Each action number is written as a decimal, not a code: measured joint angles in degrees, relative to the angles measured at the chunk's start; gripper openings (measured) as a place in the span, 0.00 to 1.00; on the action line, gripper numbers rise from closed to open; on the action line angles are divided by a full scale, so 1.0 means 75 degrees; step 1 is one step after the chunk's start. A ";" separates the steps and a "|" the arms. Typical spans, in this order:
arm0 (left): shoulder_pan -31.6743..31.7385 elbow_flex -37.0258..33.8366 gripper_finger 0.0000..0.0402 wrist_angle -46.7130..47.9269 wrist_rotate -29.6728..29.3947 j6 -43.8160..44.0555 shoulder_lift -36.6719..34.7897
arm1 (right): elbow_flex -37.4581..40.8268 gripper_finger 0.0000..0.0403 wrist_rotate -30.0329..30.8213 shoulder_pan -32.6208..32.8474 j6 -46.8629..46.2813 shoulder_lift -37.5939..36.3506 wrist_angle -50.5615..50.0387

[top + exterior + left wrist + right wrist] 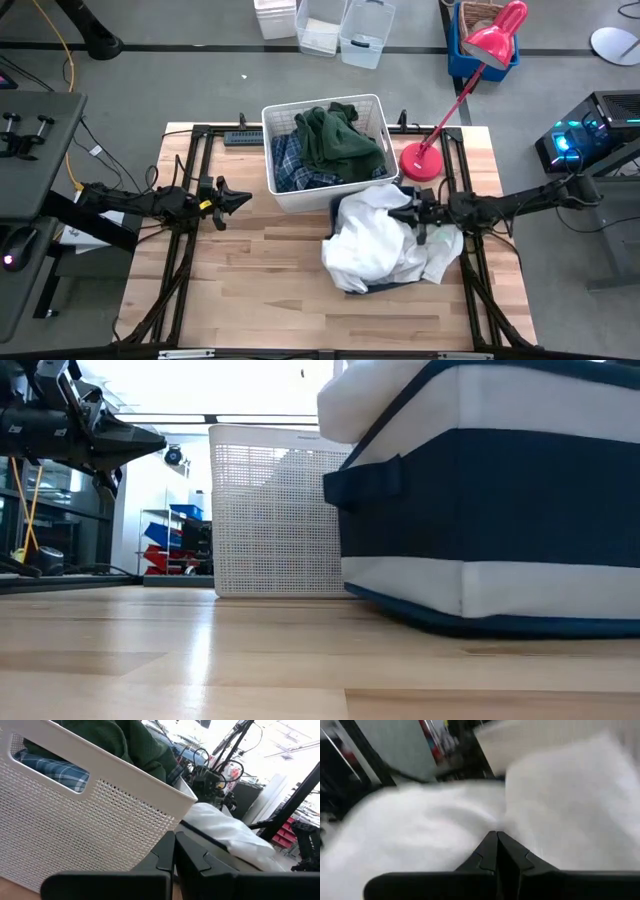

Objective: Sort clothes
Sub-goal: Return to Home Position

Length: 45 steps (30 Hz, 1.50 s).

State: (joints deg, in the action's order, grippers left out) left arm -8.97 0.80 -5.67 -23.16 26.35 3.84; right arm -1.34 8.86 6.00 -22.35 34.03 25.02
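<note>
Rumpled white clothes overflow the navy bin.

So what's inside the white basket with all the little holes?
A dark green garment lies heaped on top, and a blue-and-white plaid shirt shows beside and partly under it. Whatever sits lower in the white basket is covered by those two.

Overhead, table-level, wrist close-ups, basket shared
</note>
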 joint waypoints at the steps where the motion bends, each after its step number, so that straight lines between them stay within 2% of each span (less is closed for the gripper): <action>1: 0.0000 0.0000 0.01 -0.0001 0.0000 0.0000 0.0000 | 0.0000 0.00 -0.0013 0.0000 0.0052 0.0004 -0.0223; 7: -0.0003 0.0003 0.01 -0.0003 0.0000 0.0000 0.0000 | 0.0037 0.00 -0.0052 0.0016 0.0064 -0.0223 -0.0575; 12: -0.0003 0.0004 0.01 0.0000 0.0000 0.0000 0.0000 | 0.0111 0.00 -0.0110 0.0015 -0.0021 -0.2191 -0.1613; 18: -0.0003 0.0006 0.01 0.0003 0.0003 0.0000 0.0000 | 0.0111 0.00 -0.0104 -0.0003 -0.0237 -0.4496 -0.2072; 24: -0.0003 0.0012 0.01 0.0032 0.0000 0.0002 0.0035 | 0.0111 0.00 -0.0104 -0.0038 -0.0233 -0.4533 -0.1270; 34: -0.0003 0.0012 0.01 0.0034 0.0000 0.0000 0.0140 | 0.0111 0.00 -0.0109 -0.0658 -0.0217 -0.4521 -0.1510; 45: -0.0003 0.0012 0.01 0.0035 0.0000 0.0000 0.0140 | 0.0111 0.00 -0.0110 -0.0702 -0.0215 -0.4487 -0.1837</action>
State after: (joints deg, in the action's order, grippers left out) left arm -8.99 0.89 -5.41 -23.16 26.35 4.89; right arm -0.51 8.03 0.73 -23.97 0.38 11.25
